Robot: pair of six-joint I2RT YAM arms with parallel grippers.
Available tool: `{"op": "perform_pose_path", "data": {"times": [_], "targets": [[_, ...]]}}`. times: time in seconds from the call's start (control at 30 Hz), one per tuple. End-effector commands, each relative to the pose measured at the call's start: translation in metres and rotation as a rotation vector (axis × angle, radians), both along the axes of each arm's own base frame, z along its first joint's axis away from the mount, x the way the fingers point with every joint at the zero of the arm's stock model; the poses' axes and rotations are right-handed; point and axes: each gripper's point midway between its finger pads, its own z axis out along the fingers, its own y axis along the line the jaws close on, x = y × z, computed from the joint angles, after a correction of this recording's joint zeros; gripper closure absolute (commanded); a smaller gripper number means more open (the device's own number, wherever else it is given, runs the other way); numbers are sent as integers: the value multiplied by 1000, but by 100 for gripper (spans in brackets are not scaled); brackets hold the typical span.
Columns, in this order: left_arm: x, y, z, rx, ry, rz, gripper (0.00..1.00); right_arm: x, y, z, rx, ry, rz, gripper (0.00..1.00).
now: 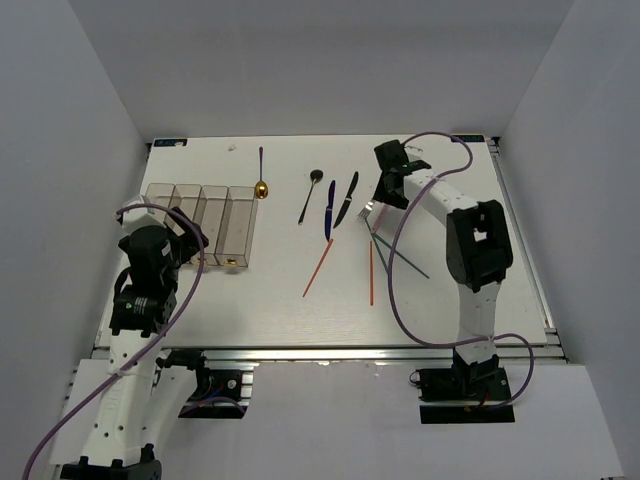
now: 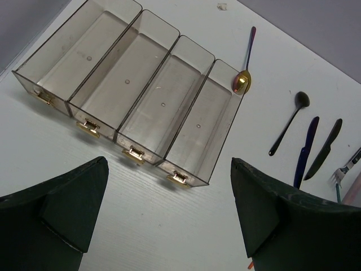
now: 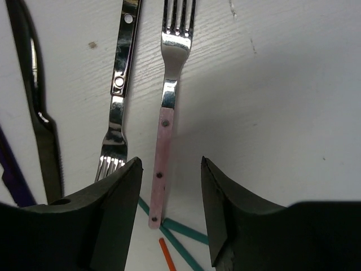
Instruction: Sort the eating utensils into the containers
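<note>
The right gripper (image 3: 170, 165) hung with its jaws apart over the pinkish fork (image 3: 164, 127). The fork's handle ran up between the two fingers (image 3: 113, 214), and as far as we could tell it touched neither. The silver fork (image 3: 117, 96) lay just beside it, turned the other way, with its tines near one fingertip. The teal chopsticks (image 3: 183, 232) crossed at the end of the pink handle.

The left gripper (image 2: 169, 165) was spread wide above the table (image 1: 250, 310), at the near ends of the containers (image 2: 190, 107). These were four smoky bins joined side by side, each with a gold clasp (image 2: 133, 153) on its near end. Every utensil we saw lay on the table outside them. The gold-bowled spoon (image 2: 243, 82) rested against the far corner of the end bin.
</note>
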Motion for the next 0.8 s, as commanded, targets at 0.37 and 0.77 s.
{"op": "perform_pose_path", "data": {"times": [0.37, 0.77], "targets": [[5, -5, -3, -1, 7, -36, 2, 12, 8, -62, -13, 90, 1, 57], [6, -7, -2, -2, 8, -43, 2, 15, -1, 21, 63, -108, -77, 97]]}}
